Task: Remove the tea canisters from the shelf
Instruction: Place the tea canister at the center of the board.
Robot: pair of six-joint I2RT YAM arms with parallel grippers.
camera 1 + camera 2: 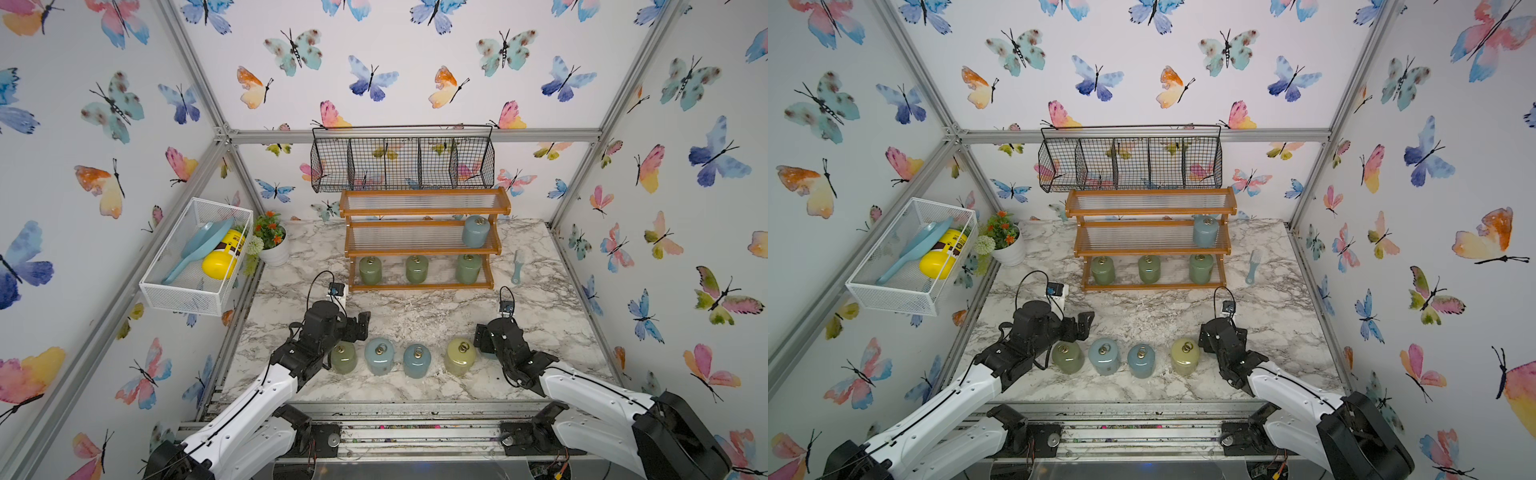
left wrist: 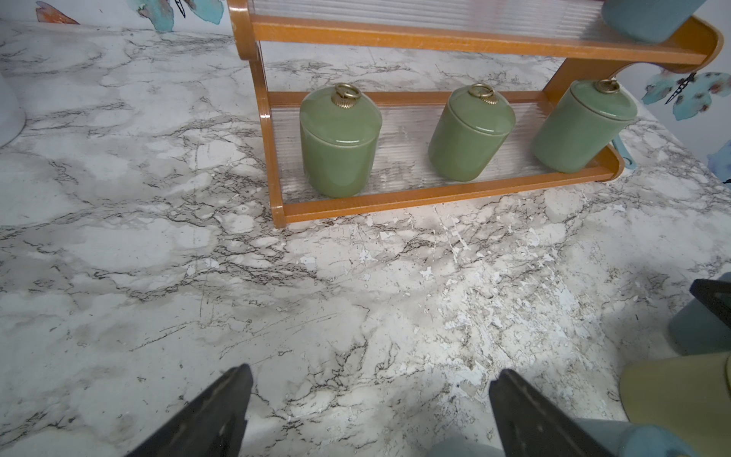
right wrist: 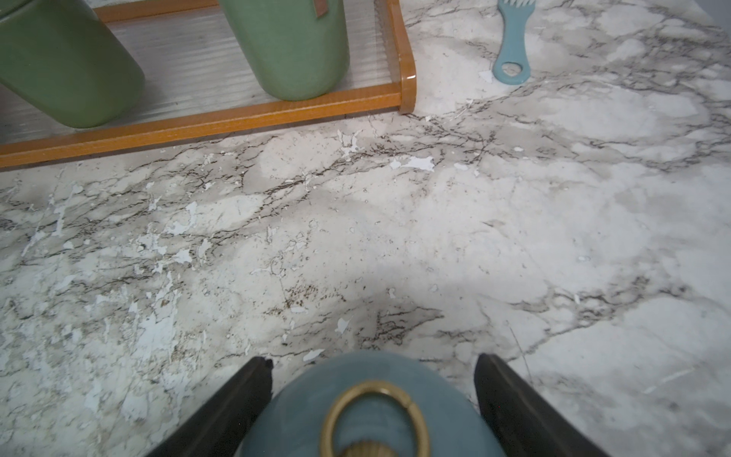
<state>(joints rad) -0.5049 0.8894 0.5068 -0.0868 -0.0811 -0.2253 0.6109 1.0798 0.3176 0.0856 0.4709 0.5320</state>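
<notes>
The shelf [image 1: 424, 250] stands at the back of the marble table. Its bottom tier holds three green tea canisters [image 2: 338, 146], and a pale blue one [image 1: 476, 231] sits on the middle tier's right end. In a row on the table near me stand a green [image 1: 343, 358], two pale blue [image 1: 379, 356] and a pale yellow canister [image 1: 460, 357]. My right gripper [image 3: 374, 360] is open and straddles another blue canister [image 3: 308, 415] standing on the table, with a gap showing at one finger. My left gripper [image 2: 372, 376] is wide open and empty above bare table, just behind the green canister.
A blue comb [image 1: 516, 266] lies right of the shelf. A black wire basket [image 1: 403, 166] hangs above it. A white mesh basket [image 1: 183, 291] on the left wall holds a yellow bottle and a blue scoop. A potted plant [image 1: 276, 253] stands in the back left corner.
</notes>
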